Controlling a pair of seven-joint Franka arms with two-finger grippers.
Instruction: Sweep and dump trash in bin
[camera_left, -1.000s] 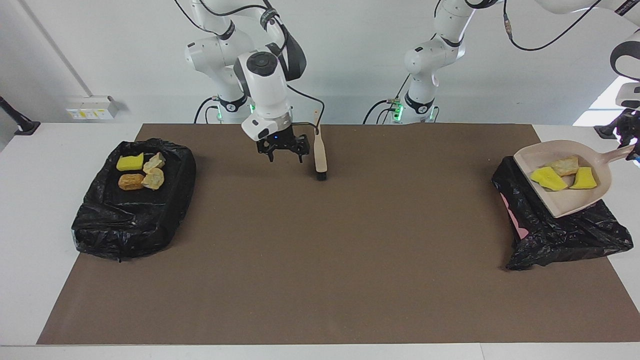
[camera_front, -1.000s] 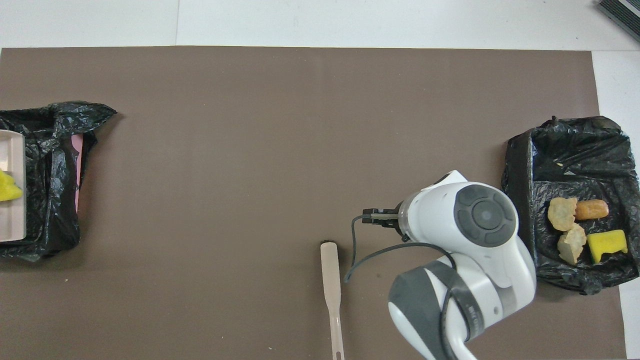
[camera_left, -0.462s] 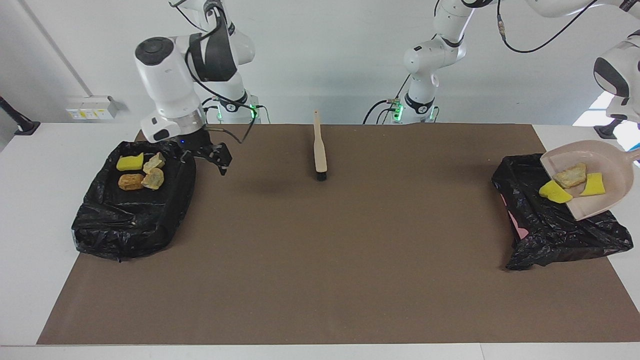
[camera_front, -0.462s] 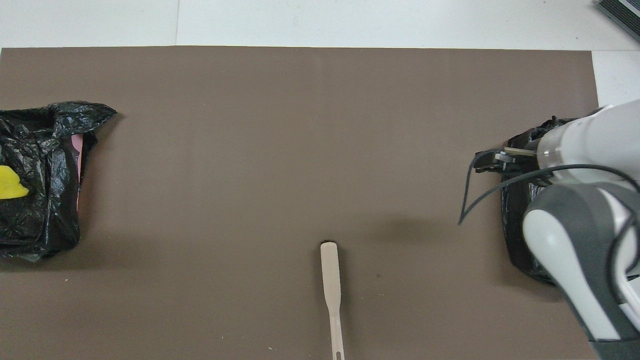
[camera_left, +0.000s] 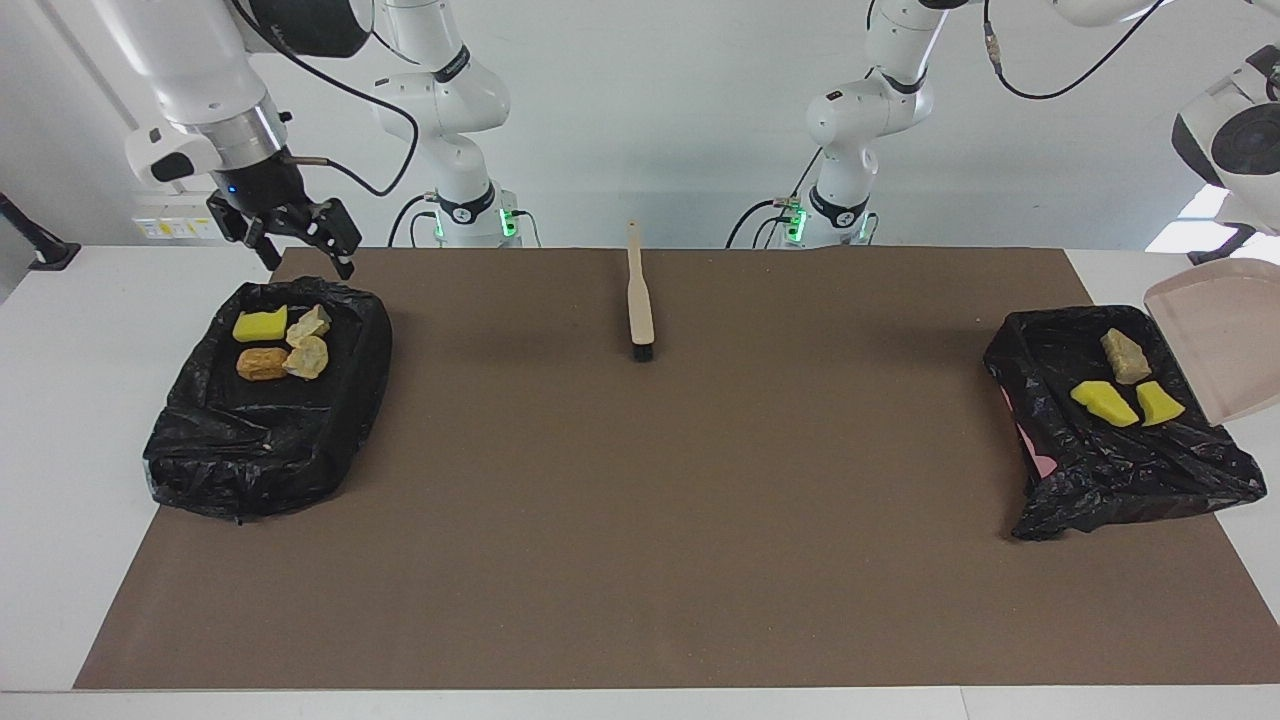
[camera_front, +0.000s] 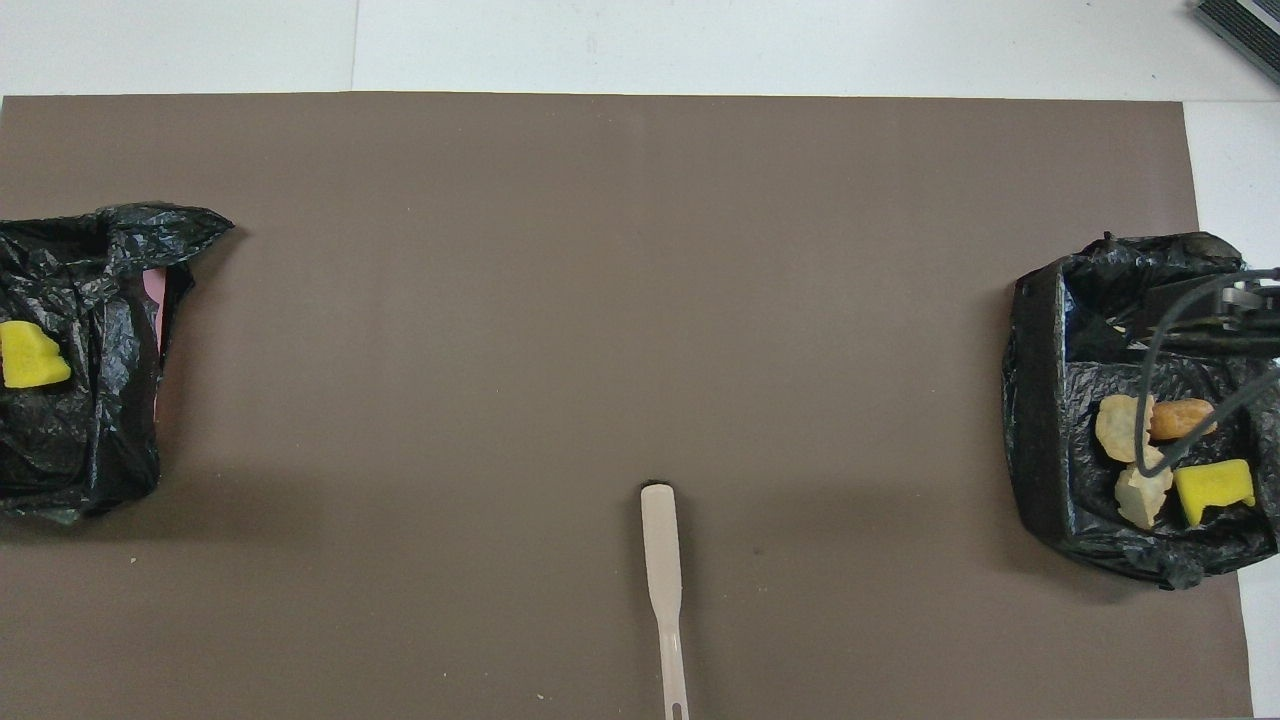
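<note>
Three pieces of trash, two yellow sponge chunks (camera_left: 1103, 403) and a beige lump (camera_left: 1125, 356), lie in the black-bagged bin (camera_left: 1100, 475) at the left arm's end. One yellow chunk (camera_front: 30, 355) shows in the overhead view. The pink dustpan (camera_left: 1215, 340) hangs tipped up and empty over that bin's edge. Its handle and my left gripper are out of view. Several more scraps, among them a yellow chunk (camera_left: 259, 324) and an orange-brown cylinder (camera_left: 261, 363), lie in the second bagged bin (camera_left: 260, 450). My right gripper (camera_left: 300, 255) hangs open and empty over it.
A pale-handled brush (camera_left: 639, 300) with black bristles lies on the brown mat (camera_left: 640, 520), midway between the arms and close to the robots. It also shows in the overhead view, as the brush (camera_front: 662, 570). White table borders the mat.
The left arm tipped the dustpan up, and its three scraps slid into the bin below. The right gripper swung from beside the brush toward its own end, rising over the second bin.
</note>
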